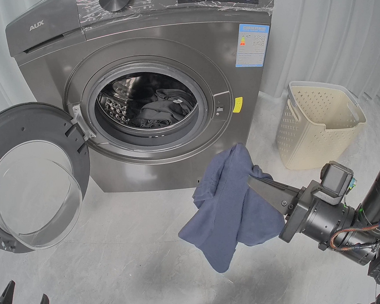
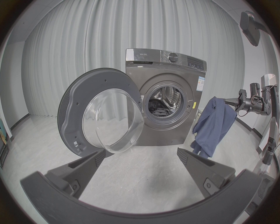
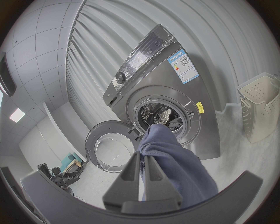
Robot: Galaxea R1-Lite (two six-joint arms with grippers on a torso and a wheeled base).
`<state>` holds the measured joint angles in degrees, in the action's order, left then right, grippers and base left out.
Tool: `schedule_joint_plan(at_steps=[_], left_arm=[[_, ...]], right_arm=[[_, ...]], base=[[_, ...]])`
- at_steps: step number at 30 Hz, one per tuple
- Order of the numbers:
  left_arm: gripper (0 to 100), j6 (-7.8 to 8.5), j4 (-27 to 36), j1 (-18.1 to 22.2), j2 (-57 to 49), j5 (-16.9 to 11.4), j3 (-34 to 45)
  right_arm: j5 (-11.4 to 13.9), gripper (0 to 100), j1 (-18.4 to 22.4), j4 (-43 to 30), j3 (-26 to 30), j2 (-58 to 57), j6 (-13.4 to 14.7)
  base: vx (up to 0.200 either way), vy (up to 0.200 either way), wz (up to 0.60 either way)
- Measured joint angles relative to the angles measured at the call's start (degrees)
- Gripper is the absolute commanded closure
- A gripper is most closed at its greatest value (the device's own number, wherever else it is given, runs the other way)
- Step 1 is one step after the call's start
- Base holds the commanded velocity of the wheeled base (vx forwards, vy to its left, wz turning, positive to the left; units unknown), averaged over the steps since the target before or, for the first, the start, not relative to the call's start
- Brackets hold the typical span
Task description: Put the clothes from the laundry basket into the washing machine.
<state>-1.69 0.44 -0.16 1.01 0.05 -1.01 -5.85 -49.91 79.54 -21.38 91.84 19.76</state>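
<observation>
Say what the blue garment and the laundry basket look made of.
Blue garment: soft knit or woven fabric, probably cotton, with a matte finish; it hangs in limp folds. Laundry basket: rigid cream plastic, smooth and faintly glossy; its walls are moulded and perforated.

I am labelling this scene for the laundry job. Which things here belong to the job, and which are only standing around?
Belonging to the job:
blue garment, clamped in the right gripper
washing machine, its door open
dark clothes inside it
laundry basket
left gripper, open, held low

Only standing around:
curtain
blue label on the machine
</observation>
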Motion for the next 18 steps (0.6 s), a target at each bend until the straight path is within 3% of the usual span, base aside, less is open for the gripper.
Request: schedule_joint_plan(at_steps=[10, 18], left_arm=[[0, 0.5, -0.06, 0.0, 0.02, -0.02, 0.0], [0, 1.23, -0.17, 0.06, 0.02, 0.02, 0.0]], right_arm=[[-0.09, 100, -0.15, 0.05, -1.79, 1.68, -0.5], [-0.2, 100, -0.33, 0.05, -2.89, 2.39, -0.55]], base=[[0.0, 0.2, 0.0], [0.0, 0.0, 0.0]])
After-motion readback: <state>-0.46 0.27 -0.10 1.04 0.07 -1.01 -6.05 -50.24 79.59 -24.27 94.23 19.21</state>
